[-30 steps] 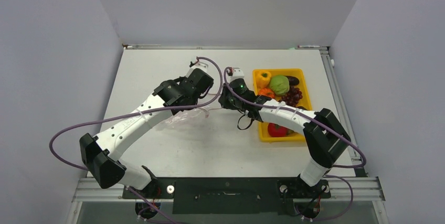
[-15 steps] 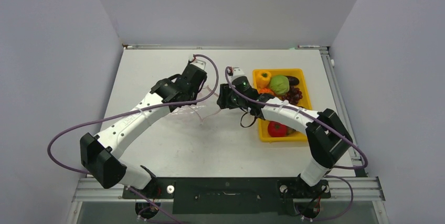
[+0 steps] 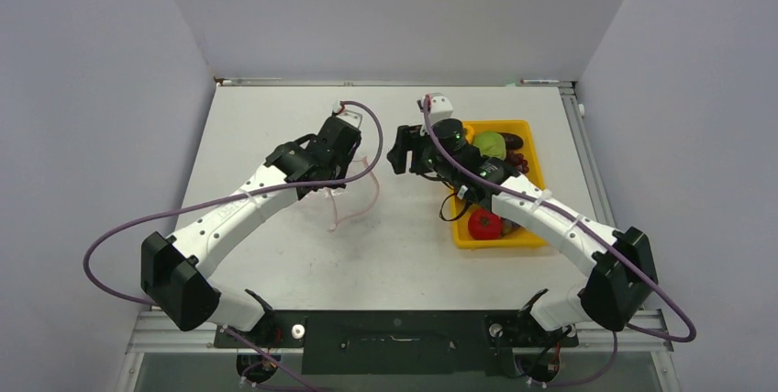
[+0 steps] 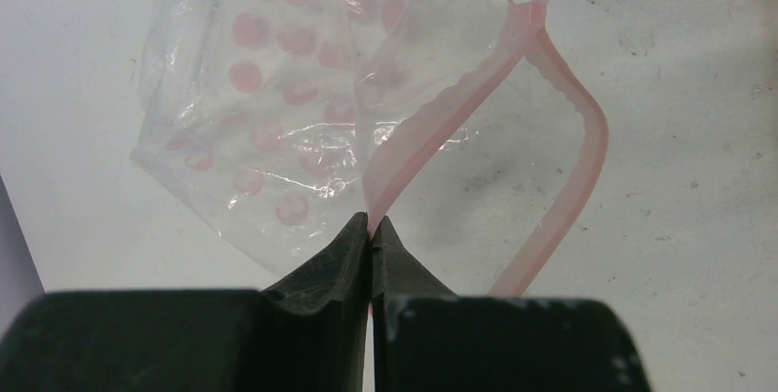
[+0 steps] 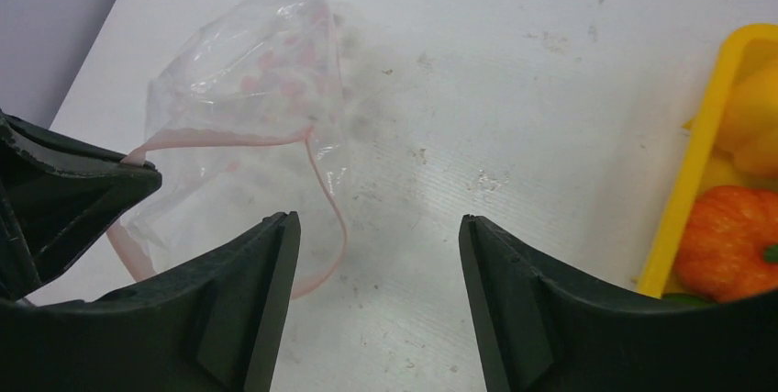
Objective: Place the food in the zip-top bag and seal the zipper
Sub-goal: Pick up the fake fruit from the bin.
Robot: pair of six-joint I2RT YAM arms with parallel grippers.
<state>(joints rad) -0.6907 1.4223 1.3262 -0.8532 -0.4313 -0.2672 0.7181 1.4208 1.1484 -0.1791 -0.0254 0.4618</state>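
Two arms: both reach out over the white table (image 3: 266, 126), their wrists near each other but apart at mid-table.
Left side: the left gripper (image 4: 370, 227) is clenched tight, its jaws pressed together on the zipper (image 4: 587, 135) midway along one side of the bag's mouth.
Bag: the zip-top bag (image 4: 275, 98) sits left of the table's centre, just beyond the left fingertips. It is clear, crinkled and printed with pink dots. How much of it rests on the table I cannot tell.
Mouth: the pink strip bows apart into an open loop, facing the right arm.
Right side: the right gripper (image 5: 376, 309) is released, jaws spread wide with only bare tabletop between them. It hovers between bag and tray, apart from both.
Tray: the yellow tray (image 3: 539, 181) lies at the table's right, with the right arm crossing over its middle.
Food: what shows lies in the tray: a green piece (image 3: 489, 144), a red round piece (image 3: 483, 224), a dark grape bunch (image 3: 519, 162) and an eggplant (image 3: 512, 140). The right wrist view adds an orange piece (image 5: 725, 240) beside a yellow one (image 5: 757, 117).
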